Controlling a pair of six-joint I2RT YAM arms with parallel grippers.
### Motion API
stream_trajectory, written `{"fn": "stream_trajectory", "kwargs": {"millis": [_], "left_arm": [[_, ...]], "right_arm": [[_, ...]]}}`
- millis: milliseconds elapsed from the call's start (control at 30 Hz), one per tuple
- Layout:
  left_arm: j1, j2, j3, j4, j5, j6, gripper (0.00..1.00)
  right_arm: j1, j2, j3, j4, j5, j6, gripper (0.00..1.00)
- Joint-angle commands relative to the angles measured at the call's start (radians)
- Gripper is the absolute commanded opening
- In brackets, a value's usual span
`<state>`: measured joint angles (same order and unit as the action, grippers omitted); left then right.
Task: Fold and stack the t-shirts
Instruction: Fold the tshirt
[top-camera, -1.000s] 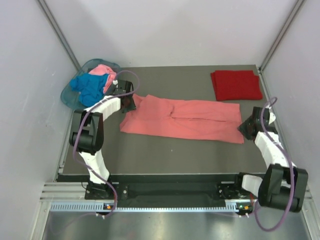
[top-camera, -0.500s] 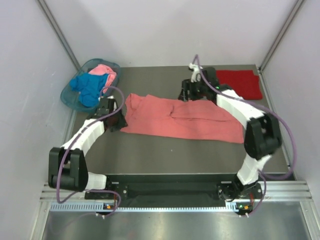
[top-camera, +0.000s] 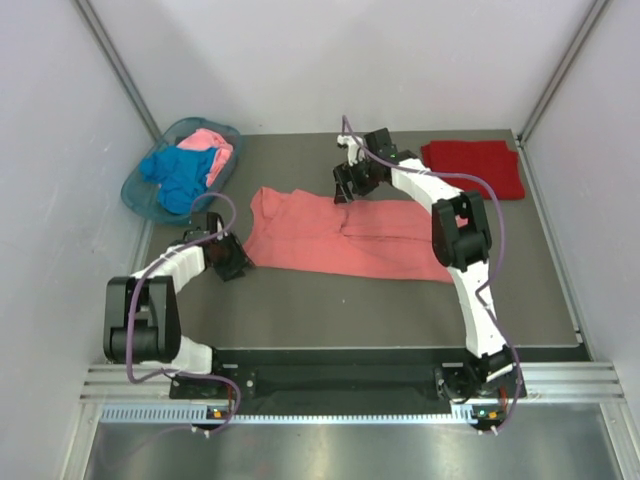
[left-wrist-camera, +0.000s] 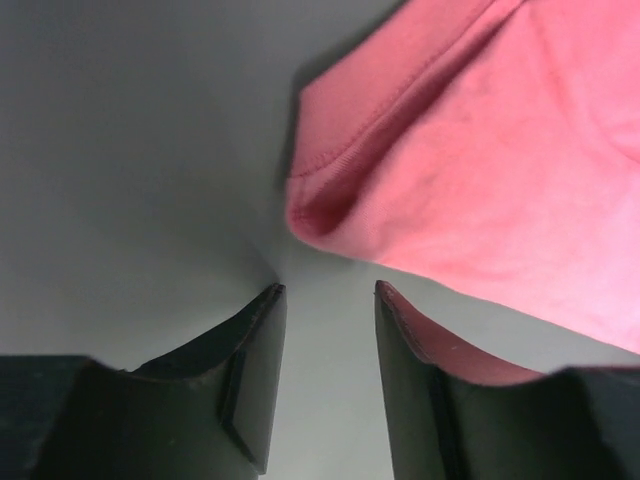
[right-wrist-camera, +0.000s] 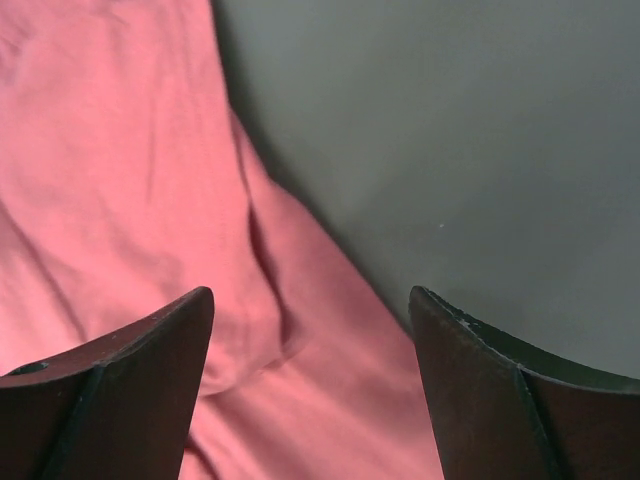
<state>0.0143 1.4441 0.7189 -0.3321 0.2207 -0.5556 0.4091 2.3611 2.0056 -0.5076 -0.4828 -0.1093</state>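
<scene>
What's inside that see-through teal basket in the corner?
A crumpled blue shirt and a pink one fill the basket. Anything beneath them is covered, so I cannot tell.

I see the spread t-shirt (top-camera: 340, 235) mid desk (top-camera: 350, 300), folded t-shirt (top-camera: 472, 170) behind it to the right, basket (top-camera: 134, 192) far left holding two bundled t-shirts (top-camera: 180, 175).

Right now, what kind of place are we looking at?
Probably a lab robot test cell: plain white walls box in a dark table, the left arm and right arm are bolted to a metal rail, and t-shirts wait in a teal basket.
</scene>
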Motion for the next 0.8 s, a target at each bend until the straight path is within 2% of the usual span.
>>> {"fn": "stream_trajectory", "kwargs": {"millis": [0,67,133,200,233,300,367,533,667,767], "left_arm": [[0.004,0.054,0.034,0.073,0.003,-0.017,0.46],[0.004,0.085,0.056,0.061,-0.030,-0.004,0.43],[0.004,0.133,0.088,0.053,-0.046,0.008,0.34],[0.004,0.163,0.122,0.051,-0.063,0.013,0.23],[0.003,0.194,0.137,0.047,-0.070,0.017,0.10],[0.003,0.241,0.184,0.033,-0.089,0.028,0.00],[0.004,0.265,0.226,0.015,-0.104,0.036,0.00],[0.006,0.335,0.293,0.005,-0.145,0.037,0.00],[0.004,0.407,0.413,-0.033,-0.161,0.042,0.00],[0.007,0.456,0.486,-0.044,-0.173,0.042,0.00]], "right_arm": [[-0.010,0.039,0.094,-0.026,-0.008,-0.070,0.79],[-0.026,0.047,0.094,-0.008,0.006,-0.056,0.78],[-0.036,0.055,0.087,0.021,-0.016,-0.030,0.77],[-0.046,0.064,0.087,0.023,-0.028,-0.024,0.74],[-0.047,0.066,0.085,0.023,-0.033,-0.024,0.73],[-0.058,0.066,0.079,0.026,-0.065,-0.026,0.69],[-0.067,0.066,0.065,0.041,-0.083,-0.018,0.64],[-0.098,0.093,0.061,0.047,-0.109,0.034,0.60],[-0.144,0.092,0.059,0.064,-0.102,0.102,0.51],[-0.162,0.084,0.059,0.081,-0.089,0.154,0.50]]}}
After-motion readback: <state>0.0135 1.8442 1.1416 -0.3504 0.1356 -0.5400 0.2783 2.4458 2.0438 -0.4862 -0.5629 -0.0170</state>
